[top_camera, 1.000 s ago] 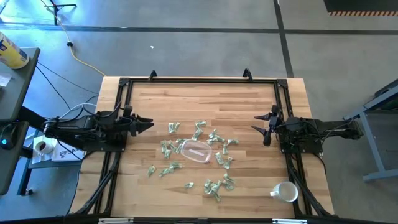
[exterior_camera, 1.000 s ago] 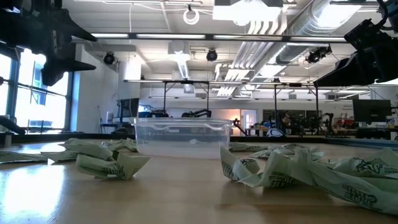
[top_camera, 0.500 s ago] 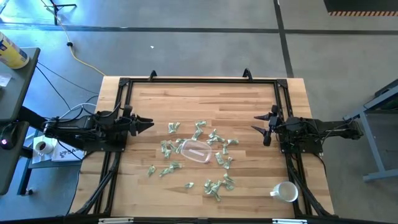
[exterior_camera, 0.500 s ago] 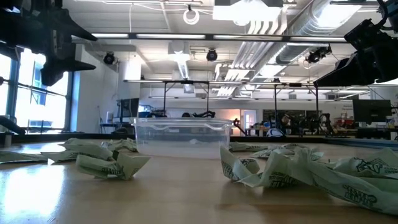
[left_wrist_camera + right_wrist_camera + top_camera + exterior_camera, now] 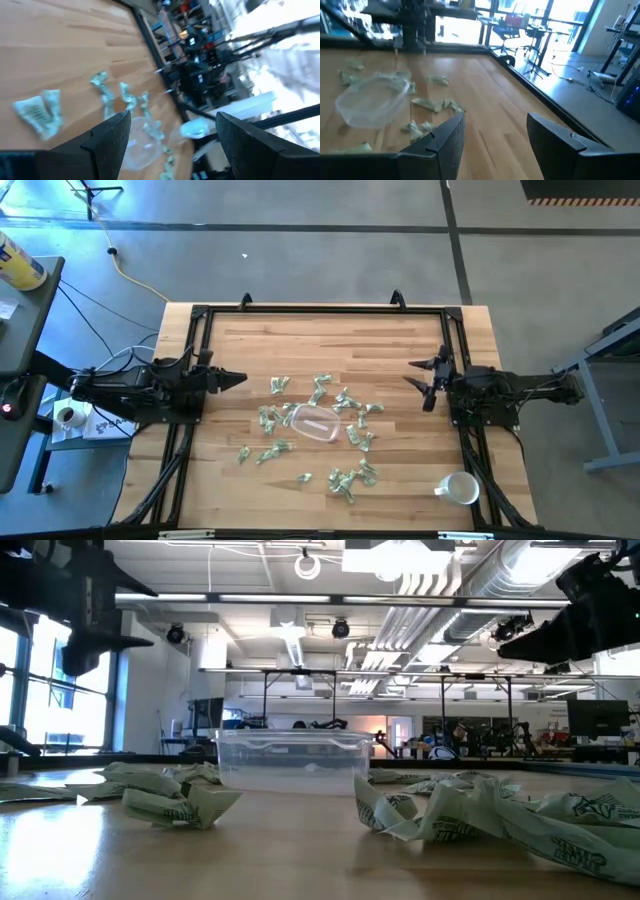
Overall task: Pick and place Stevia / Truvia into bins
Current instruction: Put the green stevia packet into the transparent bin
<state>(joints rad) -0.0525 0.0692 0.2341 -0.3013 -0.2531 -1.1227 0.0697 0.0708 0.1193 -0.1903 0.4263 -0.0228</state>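
The left gripper (image 5: 240,378) hangs above the bench's left side with its fingers (image 5: 107,142) spread wide and nothing between them, pointing inward toward the scattered packets but well apart from them. The right gripper (image 5: 418,376) hangs over the bench's right side, its fingers (image 5: 447,140) parted with an empty gap between them, likewise aimed at the middle and touching nothing. Between the two arms, near the centre of the wooden bench (image 5: 300,340), sits the clear plastic bin (image 5: 314,423), shallow with rounded corners; in the low view it stands upright (image 5: 292,762) on the wood, and I cannot tell from that view whether anything lies inside, while from above it looks to hold no packets. The Stevia / Truvia packets (image 5: 345,402), pale green and white, are strewn loosely around the bin on all sides: a few toward the left arm's side, a cluster just beside the bin's far and right edges, and more spread toward the near edge of the bench. In the low view crumpled packets (image 5: 180,802) lie in front of the bin on both sides. A white mug (image 5: 460,488) lies near the bench's near right corner, well apart from the packets.
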